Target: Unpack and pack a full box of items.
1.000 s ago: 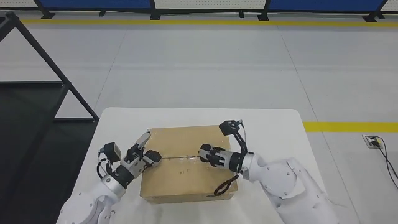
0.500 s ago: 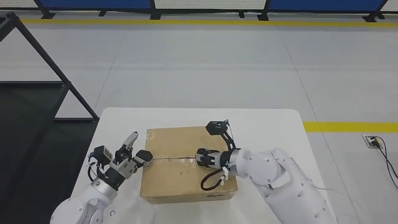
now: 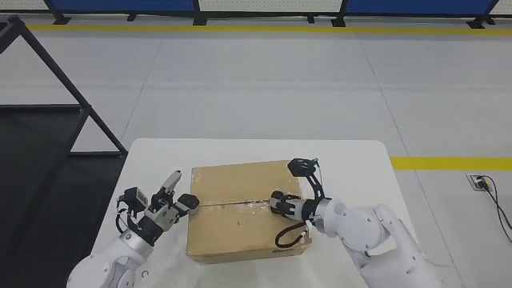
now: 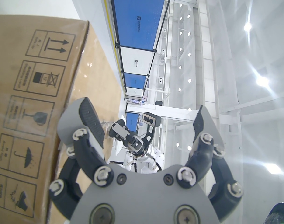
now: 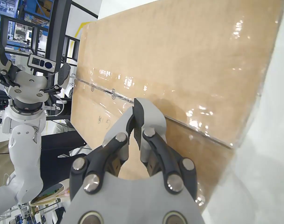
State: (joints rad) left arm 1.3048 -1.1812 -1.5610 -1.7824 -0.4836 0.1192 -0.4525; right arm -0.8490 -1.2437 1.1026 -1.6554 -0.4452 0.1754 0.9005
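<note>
Right claw (image 3: 276,202), pressed together, sits at the box's (image 3: 240,228) taped seam (image 3: 232,203) running 9 to 3 o'clock; left claw (image 3: 182,192), spread, flanks the 9 o'clock end.

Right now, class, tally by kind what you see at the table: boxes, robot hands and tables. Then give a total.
Cardboard box: 1
Robot hands: 2, the left hand and the right hand
White table: 1
Total: 4
</note>
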